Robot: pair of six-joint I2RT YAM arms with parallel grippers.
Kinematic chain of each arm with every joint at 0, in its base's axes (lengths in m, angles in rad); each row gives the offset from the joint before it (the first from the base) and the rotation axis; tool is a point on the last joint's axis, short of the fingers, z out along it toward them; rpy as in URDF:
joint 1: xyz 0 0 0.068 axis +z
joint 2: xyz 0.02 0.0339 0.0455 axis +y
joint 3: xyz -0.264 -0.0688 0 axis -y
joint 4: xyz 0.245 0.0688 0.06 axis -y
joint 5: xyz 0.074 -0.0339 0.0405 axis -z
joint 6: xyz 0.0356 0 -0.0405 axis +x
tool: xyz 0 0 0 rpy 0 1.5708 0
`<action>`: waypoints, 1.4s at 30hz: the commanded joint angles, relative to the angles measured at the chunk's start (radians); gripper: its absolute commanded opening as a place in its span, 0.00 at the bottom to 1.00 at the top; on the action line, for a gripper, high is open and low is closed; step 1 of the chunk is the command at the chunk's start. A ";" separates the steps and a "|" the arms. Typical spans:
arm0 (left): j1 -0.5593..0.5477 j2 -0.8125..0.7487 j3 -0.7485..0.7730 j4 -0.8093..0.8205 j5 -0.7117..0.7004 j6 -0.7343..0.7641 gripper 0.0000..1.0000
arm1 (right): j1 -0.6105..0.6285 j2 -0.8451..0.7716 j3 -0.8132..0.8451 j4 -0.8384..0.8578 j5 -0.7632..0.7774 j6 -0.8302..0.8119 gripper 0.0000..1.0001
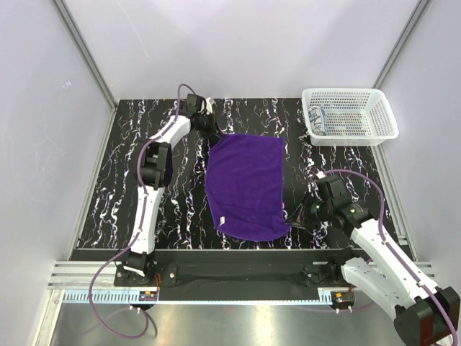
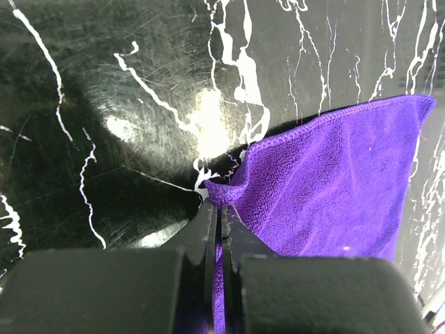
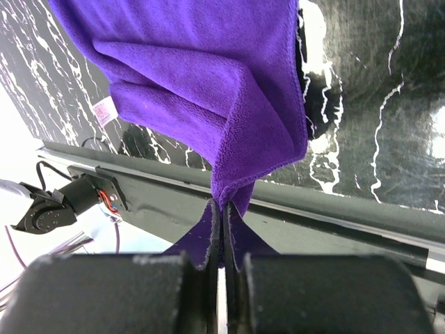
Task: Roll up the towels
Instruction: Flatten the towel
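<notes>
Here, left claw (image 2: 220, 210) and right claw (image 3: 224, 206) each pinch one purple towel (image 1: 248, 184).

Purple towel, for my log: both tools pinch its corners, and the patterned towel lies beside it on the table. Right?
No. The patterned towel lies in the white basket, as the top view shows. The left tool and right tool do pinch corners of the purple towel.

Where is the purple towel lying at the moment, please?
In the top view the purple towel lies spread mid-table between the arms, left gripper pinching its far-left corner, right gripper its near-right one.
</notes>
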 commanded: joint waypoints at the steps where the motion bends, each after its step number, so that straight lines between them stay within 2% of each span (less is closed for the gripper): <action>1: 0.048 -0.086 -0.078 0.021 -0.069 -0.044 0.00 | 0.010 0.019 0.019 0.060 0.020 0.005 0.00; 4: 0.137 -0.284 -0.358 0.132 -0.133 -0.119 0.00 | 0.008 0.108 0.073 0.092 0.049 -0.029 0.00; 5: 0.160 -0.396 -0.506 0.158 -0.161 -0.132 0.00 | 0.008 0.172 0.107 0.103 0.064 -0.041 0.00; 7: 0.235 -0.497 -0.627 0.179 -0.223 -0.181 0.00 | 0.005 0.248 0.151 0.110 0.109 -0.073 0.00; 8: 0.266 -0.601 -0.759 0.196 -0.228 -0.202 0.00 | 0.005 0.328 0.177 0.113 0.119 -0.085 0.00; 9: 0.324 -0.657 -0.834 0.243 -0.234 -0.250 0.00 | 0.002 0.369 0.228 0.130 0.129 -0.102 0.00; 11: 0.372 -0.764 -1.017 0.279 -0.265 -0.273 0.00 | -0.010 0.490 0.283 0.146 0.136 -0.121 0.00; 14: 0.462 -0.963 -1.168 0.272 -0.311 -0.267 0.00 | -0.053 0.644 0.436 0.185 0.109 -0.174 0.00; 18: 0.590 -1.166 -1.340 0.273 -0.316 -0.308 0.00 | -0.170 0.850 0.631 0.198 0.070 -0.225 0.00; 22: 0.614 -1.343 -1.452 0.220 -0.360 -0.324 0.00 | -0.193 1.157 0.935 0.146 0.064 -0.292 0.00; 23: 0.614 -1.392 -1.468 0.210 -0.365 -0.327 0.00 | -0.194 1.208 1.054 0.132 0.045 -0.323 0.00; 25: 0.614 -1.430 -1.494 0.180 -0.350 -0.333 0.00 | -0.194 1.342 1.168 0.101 -0.015 -0.345 0.00; 27: 0.614 -1.473 -1.529 0.167 -0.316 -0.333 0.00 | -0.193 1.403 1.286 0.048 -0.009 -0.363 0.00; 28: 0.611 -1.489 -1.567 0.175 -0.252 -0.333 0.05 | -0.194 1.435 1.312 0.035 0.007 -0.365 0.00; 29: 0.613 -1.516 -1.581 0.178 -0.236 -0.340 0.07 | -0.194 1.443 1.343 0.029 0.024 -0.372 0.00; 30: 0.608 -1.529 -1.601 0.175 -0.222 -0.345 0.11 | -0.194 1.447 1.352 0.032 0.047 -0.372 0.06; 31: 0.607 -1.548 -1.633 0.182 -0.186 -0.344 0.35 | -0.194 1.454 1.357 0.040 0.054 -0.377 0.19; 32: 0.607 -1.553 -1.643 0.184 -0.173 -0.333 0.53 | -0.193 1.455 1.369 0.047 0.055 -0.381 0.38; 33: 0.608 -1.558 -1.652 0.175 -0.166 -0.325 0.65 | -0.193 1.455 1.379 0.038 0.058 -0.383 0.59; 35: 0.607 -1.578 -1.649 0.135 -0.161 -0.290 0.81 | -0.190 1.435 1.383 0.003 0.080 -0.392 0.65; 38: 0.607 -1.662 -1.629 0.057 -0.176 -0.267 0.92 | -0.176 1.324 1.295 0.000 0.162 -0.415 0.70; 42: 0.607 -1.800 -1.604 0.061 -0.216 -0.284 0.95 | -0.109 1.121 1.120 0.000 0.291 -0.405 0.71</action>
